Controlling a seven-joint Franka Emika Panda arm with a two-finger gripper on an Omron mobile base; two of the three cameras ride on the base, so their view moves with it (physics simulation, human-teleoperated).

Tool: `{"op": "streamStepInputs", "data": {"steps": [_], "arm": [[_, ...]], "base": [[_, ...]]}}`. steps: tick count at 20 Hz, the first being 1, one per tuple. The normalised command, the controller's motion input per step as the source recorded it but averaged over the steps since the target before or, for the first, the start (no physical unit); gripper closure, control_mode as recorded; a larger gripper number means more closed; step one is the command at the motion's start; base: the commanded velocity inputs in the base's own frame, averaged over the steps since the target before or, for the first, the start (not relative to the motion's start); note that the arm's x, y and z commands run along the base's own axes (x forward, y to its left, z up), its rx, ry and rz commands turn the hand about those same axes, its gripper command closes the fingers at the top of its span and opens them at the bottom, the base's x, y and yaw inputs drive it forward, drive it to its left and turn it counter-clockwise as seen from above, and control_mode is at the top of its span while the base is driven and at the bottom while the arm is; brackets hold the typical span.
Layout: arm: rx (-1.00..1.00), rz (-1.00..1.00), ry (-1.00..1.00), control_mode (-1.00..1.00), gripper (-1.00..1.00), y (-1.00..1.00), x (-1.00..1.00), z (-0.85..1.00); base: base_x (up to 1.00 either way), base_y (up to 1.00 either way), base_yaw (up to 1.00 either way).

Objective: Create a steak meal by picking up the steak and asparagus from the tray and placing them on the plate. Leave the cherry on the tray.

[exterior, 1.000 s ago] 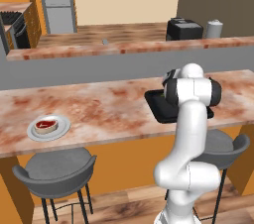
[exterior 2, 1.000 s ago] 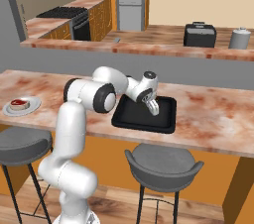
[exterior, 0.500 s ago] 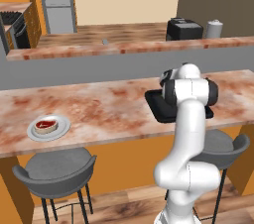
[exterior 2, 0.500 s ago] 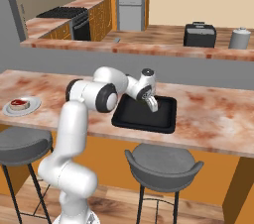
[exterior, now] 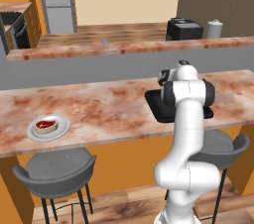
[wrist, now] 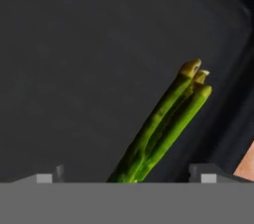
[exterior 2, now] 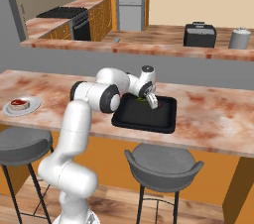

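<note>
Now, view by view:
Left base view: the steak [exterior: 45, 125] lies on the plate [exterior: 60, 130], far left on the near counter. Well apart to the right, the white arm hides most of the tray [exterior: 155, 108], and it has shifted slightly to the left over the last second.
Right base view: the gripper [exterior 2: 152, 102] hangs low over the tray's [exterior 2: 163, 121] back half, a little higher above the tray floor than a second ago. A speck of green, the asparagus [exterior 2: 141, 99], shows just behind it. I cannot make out the cherry.
Hand view: the asparagus [wrist: 163, 125] runs as a bundle of green stalks between the two finger tips [wrist: 202, 174], which stand fully spread, one on each side, having just finished widening.
Meaning: steak done; judging by this, the asparagus pick is next and the jaws are lined up to close on it.
</note>
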Motion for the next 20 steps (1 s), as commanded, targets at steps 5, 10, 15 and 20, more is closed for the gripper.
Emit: {"op": "streamStepInputs", "data": {"steps": [5,10,15,20], "arm": [[0.0,-0.01,0.12,-1.0,-1.0,0.0,0.15,-0.34],[-0.01,0.0,0.12,-1.0,1.0,0.0,-0.17,-0.53],[-0.02,-0.02,0.07,-1.0,1.0,0.02,-0.43,-0.51],[0.0,0.0,0.01,-1.0,1.0,0.18,-0.17,-0.23]], "base": [[0.0,0.0,0.0],[0.0,0.0,0.0],[0.0,0.0,0.0],[0.0,0.0,0.0]]}}
